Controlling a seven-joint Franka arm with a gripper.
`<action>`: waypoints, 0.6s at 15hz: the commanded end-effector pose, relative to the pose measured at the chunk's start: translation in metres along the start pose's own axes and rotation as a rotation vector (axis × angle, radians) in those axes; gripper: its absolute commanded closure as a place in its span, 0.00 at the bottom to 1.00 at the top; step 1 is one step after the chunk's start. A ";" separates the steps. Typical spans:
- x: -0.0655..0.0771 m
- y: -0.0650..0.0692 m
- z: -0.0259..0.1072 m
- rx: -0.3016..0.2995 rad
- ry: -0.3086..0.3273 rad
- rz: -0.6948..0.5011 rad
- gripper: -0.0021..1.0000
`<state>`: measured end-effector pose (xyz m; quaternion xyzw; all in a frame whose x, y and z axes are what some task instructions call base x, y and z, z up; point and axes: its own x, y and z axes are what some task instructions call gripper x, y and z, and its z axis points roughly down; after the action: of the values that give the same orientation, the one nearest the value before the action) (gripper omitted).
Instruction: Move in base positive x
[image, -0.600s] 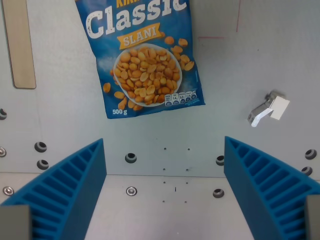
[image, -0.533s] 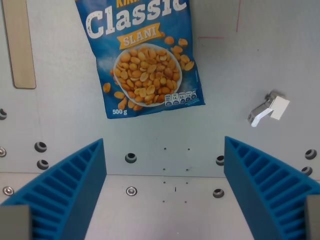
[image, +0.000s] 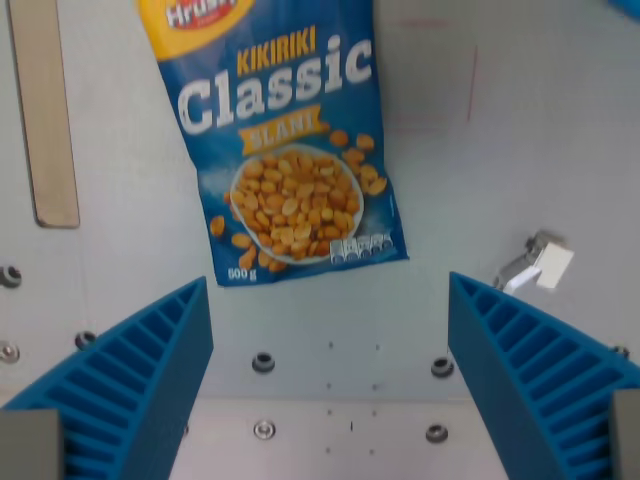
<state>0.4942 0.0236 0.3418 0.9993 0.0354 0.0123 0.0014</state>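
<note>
A blue peanut bag (image: 285, 150) marked "Kikiriki Classic" lies flat on the grey table (image: 520, 140), in the upper middle of the wrist view. My gripper (image: 330, 400) hangs above the table below the bag. Its two blue ribbed fingers (image: 130, 390) stand wide apart at the bottom left and bottom right. Nothing is between them.
A small white and grey clip (image: 535, 265) lies on the table at the wrist view's right, just above the right finger. A beige wooden strip (image: 45, 110) lies along the left edge. Bolt holes (image: 263, 361) dot the plate near the bottom.
The whole scene has slid down in the wrist view, so the camera has moved toward the bag. More of the bag's top now shows. The fingers stay equally open.
</note>
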 end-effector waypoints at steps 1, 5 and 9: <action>0.023 0.006 -0.002 0.000 -0.029 -0.001 0.00; 0.042 0.008 0.000 0.000 -0.029 -0.001 0.00; 0.062 0.011 0.002 0.000 -0.029 -0.001 0.00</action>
<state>0.5477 0.0210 0.3381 0.9993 0.0314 0.0179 0.0000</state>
